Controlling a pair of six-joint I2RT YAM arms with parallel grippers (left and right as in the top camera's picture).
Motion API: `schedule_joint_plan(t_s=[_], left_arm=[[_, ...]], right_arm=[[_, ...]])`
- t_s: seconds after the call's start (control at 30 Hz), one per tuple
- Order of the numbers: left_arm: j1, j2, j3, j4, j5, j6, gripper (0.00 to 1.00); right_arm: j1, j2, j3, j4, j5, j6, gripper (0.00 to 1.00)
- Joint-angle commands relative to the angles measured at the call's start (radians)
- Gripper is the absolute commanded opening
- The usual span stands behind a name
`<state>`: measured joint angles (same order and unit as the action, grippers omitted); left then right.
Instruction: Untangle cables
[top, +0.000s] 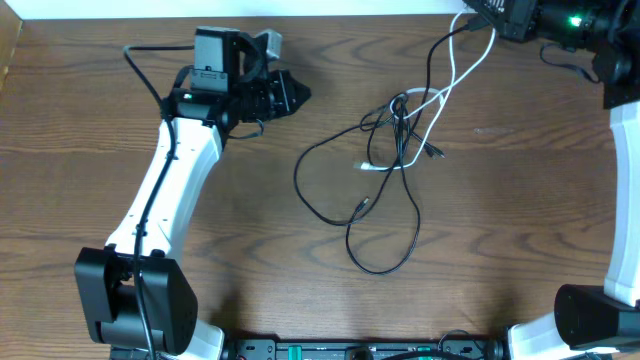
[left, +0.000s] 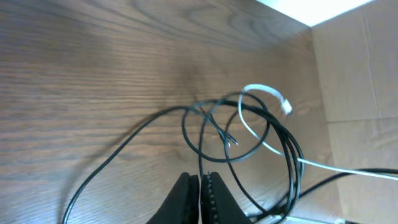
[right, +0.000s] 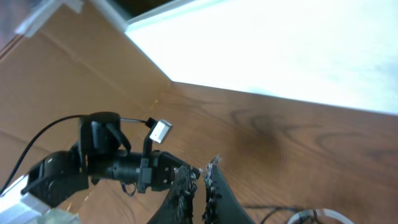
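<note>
The cables (top: 402, 118) lie knotted at the table's middle right, seen in the left wrist view as crossed black loops (left: 236, 124). One black loop (top: 385, 265) trails toward the front. The white cable (top: 470, 65) and a black one rise from the knot to my right gripper (top: 475, 18) at the back right. It is shut (right: 200, 174) with their ends reaching its fingers; the grip itself is hidden. The white cable's plug (top: 372, 167) rests on the wood. My left gripper (top: 300, 95) is shut on nothing (left: 200, 179), left of the knot and apart from it.
A white panel (left: 354, 74) stands beyond the table's far edge. The left arm's white link (top: 170, 190) crosses the table's left side to its base (top: 130, 300). The right arm's base (top: 600, 320) sits at the front right corner. The wood (top: 250, 250) is brown.
</note>
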<state>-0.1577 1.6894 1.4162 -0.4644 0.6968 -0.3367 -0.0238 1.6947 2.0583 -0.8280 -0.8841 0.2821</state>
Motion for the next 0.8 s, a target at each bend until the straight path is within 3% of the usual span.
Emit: schedule_joint_plan(t_s=[0.0,0.1,0.13,0.17,0.23,0.53,0.77], left_arm=[[-0.024,-0.011,0.014,0.023,0.011,0.03,0.15],[-0.04,-0.011,0.014,0.088,0.095,0.031,0.39],[-0.058,-0.011,0.014,0.151,0.186,0.06,0.54],[-0.069,-0.011,0.014,0.183,0.23,0.077,0.62],[-0.095,-0.01,0.014,0.238,0.277,0.082,0.7],[-0.246,0.016,0.014,0.406,0.283,0.113,0.74],[-0.285,0.031,0.014,0.52,0.286,0.111,0.74]], right_arm=[[0.007,0.014,0.003,-0.048,0.094,0.015,0.01],[0.025,0.014,0.003,-0.1,0.117,-0.03,0.01],[0.038,0.014,0.003,-0.124,0.139,-0.042,0.01],[0.045,0.014,0.003,-0.135,0.15,-0.047,0.01],[0.057,0.014,0.003,-0.146,0.153,-0.055,0.01],[0.071,0.014,0.003,-0.164,0.152,-0.055,0.01],[0.071,0.014,0.003,-0.188,0.152,-0.056,0.01]])
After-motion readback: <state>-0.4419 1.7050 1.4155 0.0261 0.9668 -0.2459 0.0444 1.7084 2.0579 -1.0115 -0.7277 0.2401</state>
